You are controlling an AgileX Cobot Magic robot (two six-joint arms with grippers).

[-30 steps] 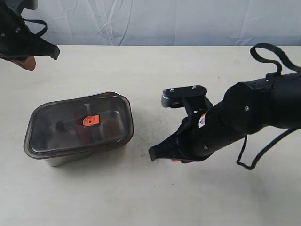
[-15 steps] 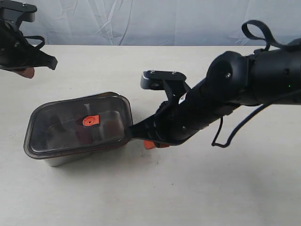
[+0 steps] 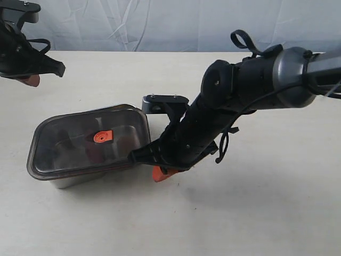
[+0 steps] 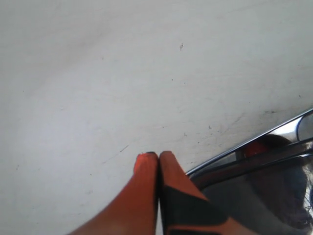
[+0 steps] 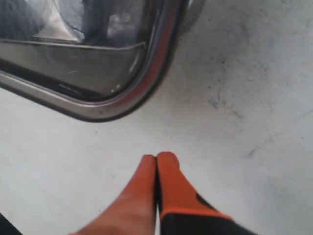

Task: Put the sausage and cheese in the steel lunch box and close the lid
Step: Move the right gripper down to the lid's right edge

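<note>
- At the table [image 3: 250,213], my right gripper [image 3: 160,173] hangs low just beside the near right corner of the lunch box [image 3: 69,180]. Its orange fingers [image 5: 168,181] are pressed together on nothing.
- My left gripper [image 3: 29,81] is held well apart at the far left, its fingers [image 4: 146,171] also together and empty.
- Risk one, as I judge it: a press on that one corner could rock the lid [image 3: 58,146] and lift its opposite edge. That would leave the seal half seated.
- Risk two: the closed tips sit beside the lid's rim rather than over it. A sideways nudge could slide the light steel box across the smooth table instead of closing it.
- Risk three: the right forearm crosses over the corner in the exterior view. I cannot see contact there and could misjudge height.
- The lid lies on the box, dark and smoky, overhanging the steel wall, with its orange tab [image 3: 102,137] at centre.
- Through it I see only dim shapes. A red patch [image 4: 254,148] may be the sausage. I cannot pick out the cheese.
</note>
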